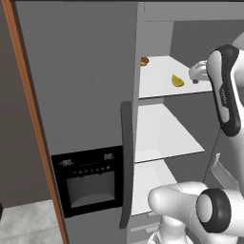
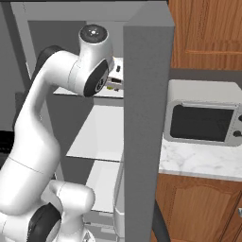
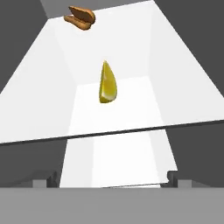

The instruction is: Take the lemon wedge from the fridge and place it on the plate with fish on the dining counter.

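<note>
The fridge point(image 1: 86, 95) stands with its right side open, showing white shelves. On the upper shelf point(image 3: 39, 109) lies the lemon wedge point(image 3: 107, 83) point(image 1: 177, 80), small, yellow and curved. My gripper point(image 3: 109, 179) point(image 1: 193, 75) hovers at that shelf's front, just right of the wedge in the left base view and short of it in the hand view. It is open, with its fingertips point(image 3: 174, 176) wide apart and nothing between them. The open door's edge partly hides the hand point(image 2: 115, 78) in the right base view. The plate with fish and the dining counter are out of view.
An orange-brown lump point(image 3: 80, 18) point(image 1: 144, 61) sits at the back of the same shelf. Two more white shelves point(image 1: 162, 138) lie below. The open fridge door point(image 2: 144, 123) stands close on the arm's right. Beyond it a microwave point(image 2: 203, 118) rests on a marble wall counter point(image 2: 198, 163).
</note>
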Tool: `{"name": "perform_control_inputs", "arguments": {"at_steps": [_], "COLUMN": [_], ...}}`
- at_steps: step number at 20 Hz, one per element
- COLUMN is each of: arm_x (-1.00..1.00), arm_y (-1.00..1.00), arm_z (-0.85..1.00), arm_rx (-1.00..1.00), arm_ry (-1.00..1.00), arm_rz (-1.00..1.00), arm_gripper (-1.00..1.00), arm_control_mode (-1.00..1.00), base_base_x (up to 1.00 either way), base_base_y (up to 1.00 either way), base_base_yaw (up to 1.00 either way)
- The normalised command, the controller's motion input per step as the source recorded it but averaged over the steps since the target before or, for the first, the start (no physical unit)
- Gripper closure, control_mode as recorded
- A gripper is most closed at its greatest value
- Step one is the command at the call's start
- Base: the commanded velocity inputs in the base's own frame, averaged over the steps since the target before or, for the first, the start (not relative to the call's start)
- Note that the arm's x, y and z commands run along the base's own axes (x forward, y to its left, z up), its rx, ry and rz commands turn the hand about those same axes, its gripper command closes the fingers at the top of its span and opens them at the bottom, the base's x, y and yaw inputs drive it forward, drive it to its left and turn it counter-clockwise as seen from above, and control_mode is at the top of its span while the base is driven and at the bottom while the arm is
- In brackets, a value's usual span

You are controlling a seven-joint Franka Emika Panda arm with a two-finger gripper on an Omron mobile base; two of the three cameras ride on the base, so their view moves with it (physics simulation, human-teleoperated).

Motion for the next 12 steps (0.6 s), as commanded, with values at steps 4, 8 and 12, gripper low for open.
{"name": "perform_control_inputs", "arguments": {"at_steps": [4, 8, 12], "arm_x": [0.67, 0.58, 0.52], "arm_y": [0.26, 0.04, -0.01], "arm_z": [-0.23, -0.57, -0.23], "arm_rx": [-0.19, -0.13, -0.03], "arm_ry": [0.0, 0.0, 0.0], "arm_rz": [0.0, 0.0, 0.0], "arm_gripper": [-1.0, -1.0, -1.0], "arm_control_mode": [-1.0, -1.0, -1.0], "base_base_x": [0.0, 0.0, 0.0], "base_base_y": [0.0, 0.0, 0.0], "base_base_yaw": [0.0, 0.0, 0.0]}}
